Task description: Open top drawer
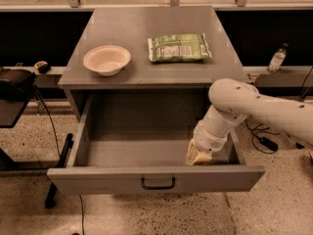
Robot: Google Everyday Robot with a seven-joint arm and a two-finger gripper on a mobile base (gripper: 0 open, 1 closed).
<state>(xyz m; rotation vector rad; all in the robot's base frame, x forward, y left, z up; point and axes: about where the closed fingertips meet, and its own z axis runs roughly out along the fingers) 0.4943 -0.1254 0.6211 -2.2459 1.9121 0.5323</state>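
The top drawer (pixel 156 180) of the grey cabinet stands pulled far out, its grey front with a small black handle (pixel 158 183) toward the camera and its deep plain grey interior showing. My gripper (pixel 198 155) hangs inside the drawer at its right front corner, just behind the front panel, on the end of the white arm (pixel 254 106) that reaches in from the right. Nothing else lies in the drawer.
On the cabinet top sit a cream bowl (pixel 106 59) at the left and a green snack bag (pixel 179 47) at the right. A black stand (pixel 14 89) is at the left, a small bottle (pixel 277 58) and cables (pixel 264 141) at the right.
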